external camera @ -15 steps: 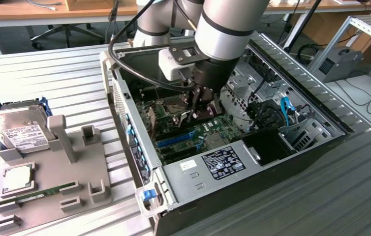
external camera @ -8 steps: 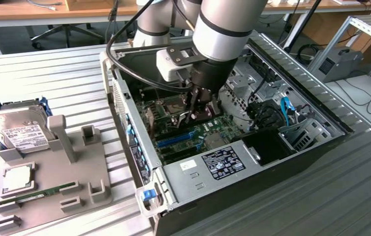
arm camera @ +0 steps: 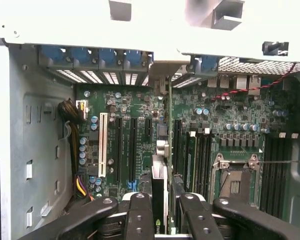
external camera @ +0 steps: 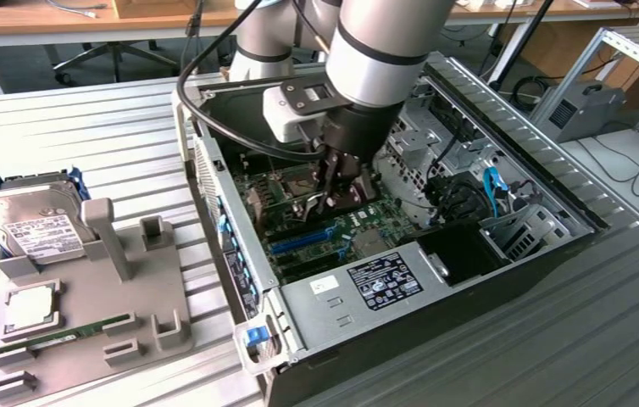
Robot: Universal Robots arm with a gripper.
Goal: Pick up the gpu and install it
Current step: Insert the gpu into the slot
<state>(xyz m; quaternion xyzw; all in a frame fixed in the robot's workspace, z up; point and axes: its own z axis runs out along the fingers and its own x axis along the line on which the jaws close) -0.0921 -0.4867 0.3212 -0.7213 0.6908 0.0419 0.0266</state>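
From my console I see a slatted metal tabletop (external camera: 93, 127) in a lab, with desks and cables along the back. On the exterior view's left sits a grey parts holder (external camera: 127, 314) carrying a silver hard drive (external camera: 31, 225), a processor (external camera: 28, 309) and a green RAM stick (external camera: 65, 332); I see no card left on it. Toward the middle lies the opened computer case (external camera: 410, 280), and the arm reaches down into it over the motherboard (arm camera: 135, 145). The gripper (arm camera: 162, 212) has its fingers (arm camera: 140, 215) closed on the gpu (arm camera: 160, 185), which stands on edge between them, right above the expansion slots (arm camera: 125, 145). I judge the pickup done and the carry over finished; the card looks lined up near a slot but I cannot tell whether it is seated. Pressing it home remains.
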